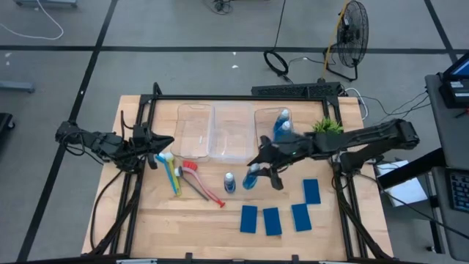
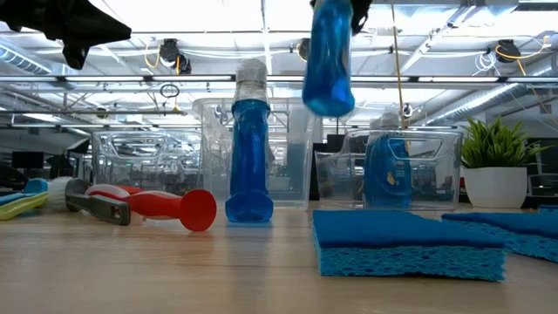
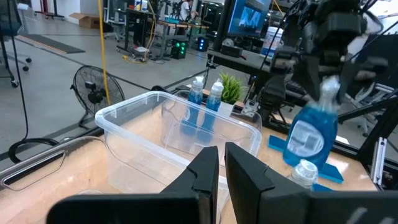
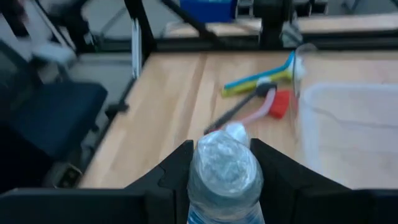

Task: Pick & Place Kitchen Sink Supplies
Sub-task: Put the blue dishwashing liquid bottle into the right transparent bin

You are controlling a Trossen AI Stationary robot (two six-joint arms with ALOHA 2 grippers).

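Note:
My right gripper (image 1: 258,166) is over the table's middle, shut on a blue-and-white bottle (image 2: 329,61) that hangs well above the wood. A second bottle (image 2: 248,144) stands upright on its base just to its left. Two more bottles (image 1: 282,125) stand in the rightmost clear bin (image 1: 272,117). Dish brushes (image 1: 176,172), one of them red (image 2: 166,208), lie flat left of the middle. Several flat blue sponges (image 1: 272,220) lie near the front right. My left gripper (image 3: 221,168) is shut on nothing, level, by the left bin's near corner. My right gripper pinches the bottle's neck (image 4: 224,186), just under the clear cap (image 4: 224,163), between its two fingers (image 4: 174,174). The fingers come from the table's right, slanting a little down. The bottle hangs below them, cap up and slightly tilted (image 3: 311,134), lifted clear of the table.
Three clear bins (image 1: 233,132) stand side by side at the table's far edge; the left and middle ones hold nothing. A small potted plant (image 1: 327,126) sits right of them. Bare wood lies along the near edge at the left.

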